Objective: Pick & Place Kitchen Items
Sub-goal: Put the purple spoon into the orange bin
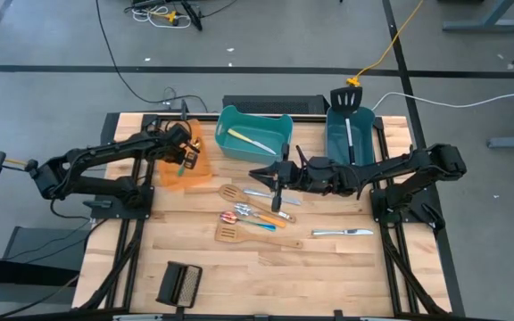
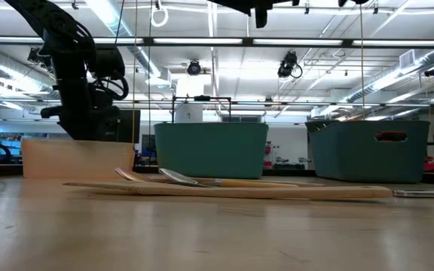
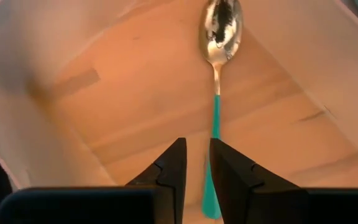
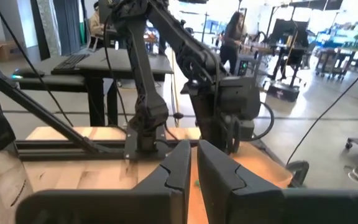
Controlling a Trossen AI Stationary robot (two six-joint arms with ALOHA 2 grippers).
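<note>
My left gripper (image 1: 186,153) (image 3: 196,146) hangs open over the orange bin (image 1: 178,174), pointing steeply down into it. A spoon with a teal handle (image 3: 216,87) lies on the bin's floor, bowl away from the fingers. My right gripper (image 1: 259,174) (image 4: 193,148) is held level and high above the table's middle. It is shut, with nothing seen between its fingers. Below it lie two wooden slotted spatulas (image 1: 235,192) (image 1: 244,234), small spoons (image 1: 250,214) and silver knives (image 1: 342,233) (image 1: 270,200). My left gripper has the end of the spoon's teal handle (image 3: 211,196) showing in the narrow gap between its two fingers, close to one of them. Whether a finger touches it I cannot tell. The fingers slant down from above, along the handle.
Two teal bins stand at the far edge: one (image 1: 255,134) holds a light-handled utensil, the other (image 1: 351,138) a black slotted spatula (image 1: 346,98) that sticks out over its far rim. A black ribbed block (image 1: 179,283) lies near the front left.
</note>
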